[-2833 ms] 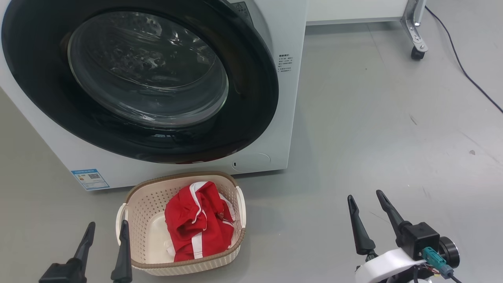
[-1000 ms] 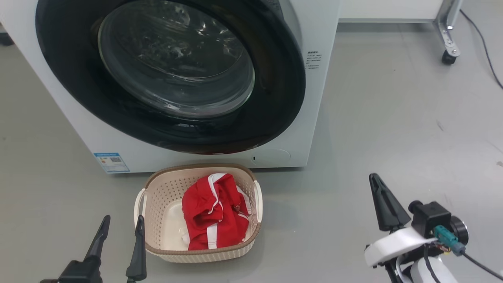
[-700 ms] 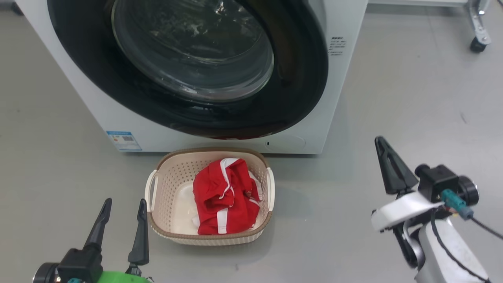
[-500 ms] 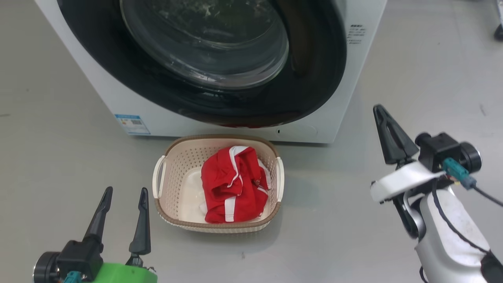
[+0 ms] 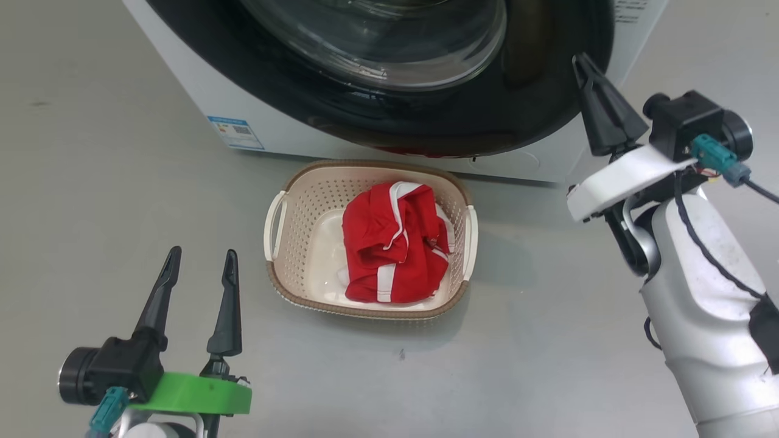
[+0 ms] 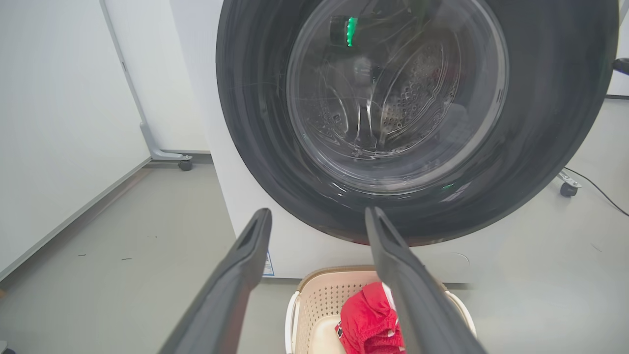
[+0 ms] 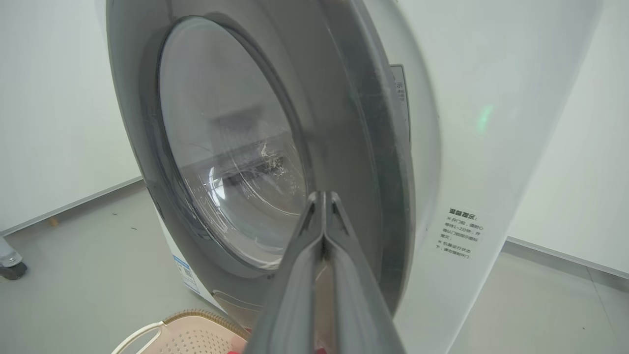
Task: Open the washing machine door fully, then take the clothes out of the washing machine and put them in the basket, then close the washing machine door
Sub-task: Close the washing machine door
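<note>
The washing machine stands at the top of the head view, its glossy black washing machine door lying against its white front. The steel drum shows through the door glass. On the floor before it, the basket holds the red, white-striped clothes. My right gripper is shut on nothing, tip up by the door's right edge. In the right wrist view its fingertips point at the door rim. My left gripper stands open and empty, left of the basket.
Grey floor lies all around the basket. A blue label marks the machine's lower left front. A white panel on a castered frame stands to the machine's left. Another caster and a black cable lie to its right.
The head camera has tilted down and shifted. My right gripper went from open to shut, then rose toward the door's right edge. The left gripper stays open; the basket and clothes stay put.
</note>
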You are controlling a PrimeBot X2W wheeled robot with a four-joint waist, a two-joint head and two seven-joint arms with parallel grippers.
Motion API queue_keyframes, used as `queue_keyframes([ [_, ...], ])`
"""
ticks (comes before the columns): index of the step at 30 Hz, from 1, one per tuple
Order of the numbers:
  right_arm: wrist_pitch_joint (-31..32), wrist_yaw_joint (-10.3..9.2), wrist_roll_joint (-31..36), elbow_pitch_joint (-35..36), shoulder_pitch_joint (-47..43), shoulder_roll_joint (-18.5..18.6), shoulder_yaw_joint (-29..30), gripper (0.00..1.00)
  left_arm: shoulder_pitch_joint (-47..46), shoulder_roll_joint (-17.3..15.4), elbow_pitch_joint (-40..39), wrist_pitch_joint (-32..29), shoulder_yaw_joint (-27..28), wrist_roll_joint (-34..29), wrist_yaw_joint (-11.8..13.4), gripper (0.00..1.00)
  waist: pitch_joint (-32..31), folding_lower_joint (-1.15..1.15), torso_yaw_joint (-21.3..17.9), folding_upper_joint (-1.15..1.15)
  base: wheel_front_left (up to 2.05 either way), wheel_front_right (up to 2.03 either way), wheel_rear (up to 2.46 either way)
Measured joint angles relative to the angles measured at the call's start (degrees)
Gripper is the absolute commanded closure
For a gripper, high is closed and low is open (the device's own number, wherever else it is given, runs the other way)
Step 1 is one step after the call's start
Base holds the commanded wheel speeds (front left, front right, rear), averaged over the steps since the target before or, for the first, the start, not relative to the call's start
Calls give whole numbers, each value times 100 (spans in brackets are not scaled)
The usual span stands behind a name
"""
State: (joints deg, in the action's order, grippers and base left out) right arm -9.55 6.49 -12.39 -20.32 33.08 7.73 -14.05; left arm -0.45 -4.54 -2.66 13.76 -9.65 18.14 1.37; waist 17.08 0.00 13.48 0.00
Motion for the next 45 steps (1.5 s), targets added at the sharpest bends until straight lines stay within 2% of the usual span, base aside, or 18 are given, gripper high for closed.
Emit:
queue_keyframes([
  [11,66,49,-223,-535,781,159,36,100,-234,57,196,46,-48,0,-25,0,259,0,292,0,0,0,0],
  [21,63,52,-320,-1059,1308,225,79,100,-287,89,322,52,-36,0,-69,0,316,0,370,0,0,0,0],
  [29,59,51,-334,-1386,1858,477,368,100,-482,135,365,53,-123,-1,-124,0,414,0,469,0,0,0,0],
  [45,-146,74,-427,-1945,2076,292,229,100,-550,167,394,68,8,-11,-142,0,440,0,447,0,0,0,0],
])
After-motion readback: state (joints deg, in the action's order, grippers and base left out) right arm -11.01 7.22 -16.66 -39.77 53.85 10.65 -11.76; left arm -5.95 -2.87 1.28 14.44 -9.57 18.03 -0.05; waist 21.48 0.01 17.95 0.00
